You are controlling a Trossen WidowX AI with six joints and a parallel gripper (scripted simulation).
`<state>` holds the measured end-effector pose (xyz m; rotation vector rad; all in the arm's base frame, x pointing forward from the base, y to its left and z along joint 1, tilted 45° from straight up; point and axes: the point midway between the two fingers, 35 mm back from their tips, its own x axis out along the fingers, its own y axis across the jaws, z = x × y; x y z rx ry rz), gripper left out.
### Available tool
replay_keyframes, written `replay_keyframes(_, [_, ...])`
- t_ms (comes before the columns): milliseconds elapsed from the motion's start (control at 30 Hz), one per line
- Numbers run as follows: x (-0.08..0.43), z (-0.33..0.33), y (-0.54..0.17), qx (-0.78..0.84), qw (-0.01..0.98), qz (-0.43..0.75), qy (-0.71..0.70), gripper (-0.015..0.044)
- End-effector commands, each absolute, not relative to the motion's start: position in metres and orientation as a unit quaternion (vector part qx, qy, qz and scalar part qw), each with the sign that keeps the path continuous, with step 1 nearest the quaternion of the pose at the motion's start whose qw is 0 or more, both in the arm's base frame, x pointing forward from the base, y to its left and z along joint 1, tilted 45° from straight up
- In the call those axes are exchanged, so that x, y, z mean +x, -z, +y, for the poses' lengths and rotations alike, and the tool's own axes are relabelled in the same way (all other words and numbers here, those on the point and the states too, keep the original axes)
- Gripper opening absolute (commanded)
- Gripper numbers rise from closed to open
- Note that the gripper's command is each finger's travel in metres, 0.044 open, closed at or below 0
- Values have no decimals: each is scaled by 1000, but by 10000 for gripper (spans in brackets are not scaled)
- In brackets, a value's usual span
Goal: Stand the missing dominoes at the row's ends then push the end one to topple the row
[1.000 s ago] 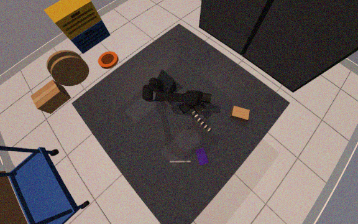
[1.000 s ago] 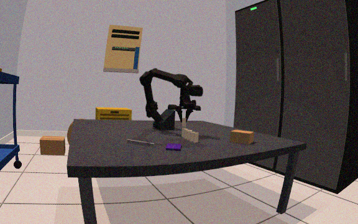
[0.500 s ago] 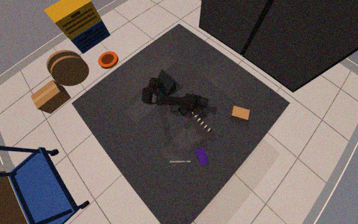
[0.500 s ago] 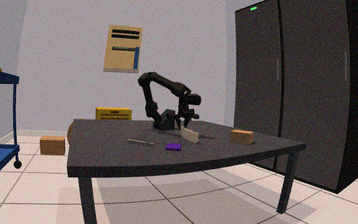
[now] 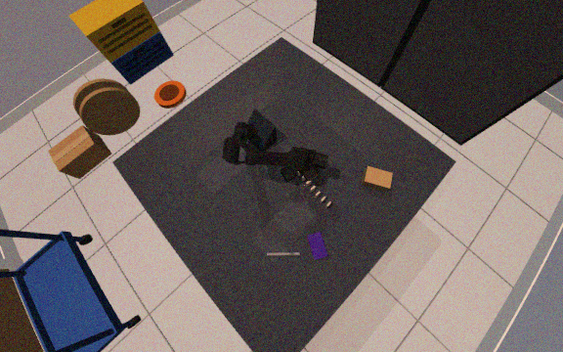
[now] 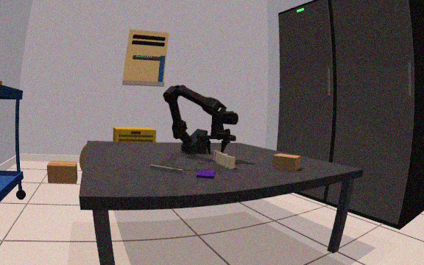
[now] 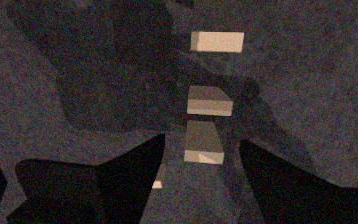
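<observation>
My gripper point(image 6: 216, 149) point(image 7: 201, 141) is open, low at the back end of the domino row. Between its parted fingers a pale domino point(image 7: 204, 156) stands upright, with gaps to both fingers in the wrist view. Beyond it two more row dominoes show, a nearer one point(image 7: 210, 107) and a farther one point(image 7: 219, 42). The row of several upright dominoes point(image 5: 318, 194) point(image 6: 225, 160) runs away from the gripper. Another pale piece point(image 7: 157, 184) shows partly behind the left finger; its pose is unclear. The arm hides the area around the fingers in the top view.
On the dark table point(image 5: 189, 196) point(image 6: 124, 188), an orange-brown block point(image 5: 378, 177) point(image 6: 286, 162) lies to the right of the row. A purple block point(image 5: 318, 245) point(image 6: 205, 173) and a thin pale stick point(image 5: 282, 253) point(image 6: 166, 168) lie nearer the front.
</observation>
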<state>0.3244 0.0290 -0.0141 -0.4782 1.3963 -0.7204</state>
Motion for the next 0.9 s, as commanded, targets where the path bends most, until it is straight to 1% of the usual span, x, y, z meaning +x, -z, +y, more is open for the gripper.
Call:
replay_keyframes(0, [325, 29, 14, -215, 682, 621, 321, 396])
replay_keyframes(67, [325, 29, 14, -215, 682, 621, 321, 440])
replay_keyframes(200, [327, 36, 8, -214, 682, 622, 320, 440])
replay_keyframes(333, [331, 77, -29, -212, 683, 623, 318, 440])
replay_keyframes(467, [324, 115, -71, -212, 681, 624, 319, 440])
replay_keyframes(667, [321, 121, -77, -218, 679, 626, 314, 440])
replay_keyframes(733, [319, 123, -67, -263, 663, 646, 271, 440])
replay_keyframes(867, [310, 128, -38, -394, 596, 688, 133, 440])
